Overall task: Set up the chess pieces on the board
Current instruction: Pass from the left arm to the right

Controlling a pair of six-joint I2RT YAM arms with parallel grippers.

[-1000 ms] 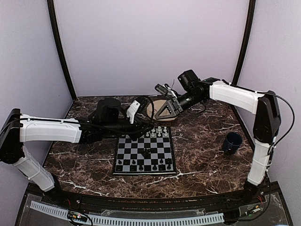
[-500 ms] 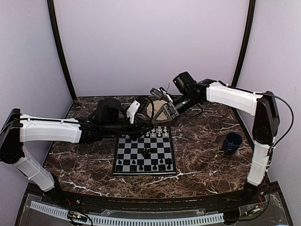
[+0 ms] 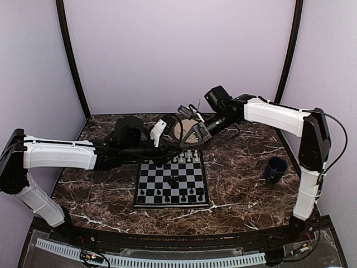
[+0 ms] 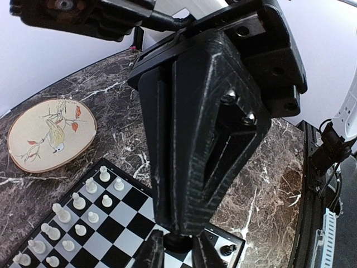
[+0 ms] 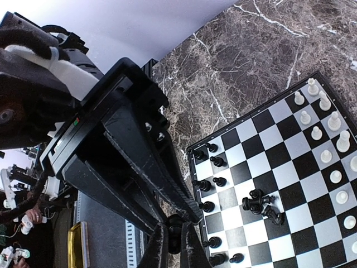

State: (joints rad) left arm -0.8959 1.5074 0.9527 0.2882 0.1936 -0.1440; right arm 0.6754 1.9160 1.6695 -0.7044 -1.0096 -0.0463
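The board (image 3: pixel 157 178) lies flat in the middle of the table. White chess pieces (image 3: pixel 188 156) fill its far rows, black ones (image 3: pixel 167 195) its near row, and a few black pieces (image 5: pixel 259 204) lie toppled mid-board. Above the board my two grippers meet tip to tip. My left gripper (image 4: pixel 177 247) is opening around the base of a black chess piece (image 4: pixel 177 240). My right gripper (image 5: pixel 174 241) is shut on that same piece (image 5: pixel 178 231). In the top view the left gripper (image 3: pixel 176 149) and right gripper (image 3: pixel 183 143) hide the piece.
A round beige plate with a bird picture (image 4: pixel 53 134) lies just beyond the board, half hidden by the grippers in the top view. A dark blue mug (image 3: pixel 275 168) stands to the right. Purple walls close in the back and sides.
My right gripper moved left and down to the left gripper's tips and shut on the black piece held there. The left arm stayed still.
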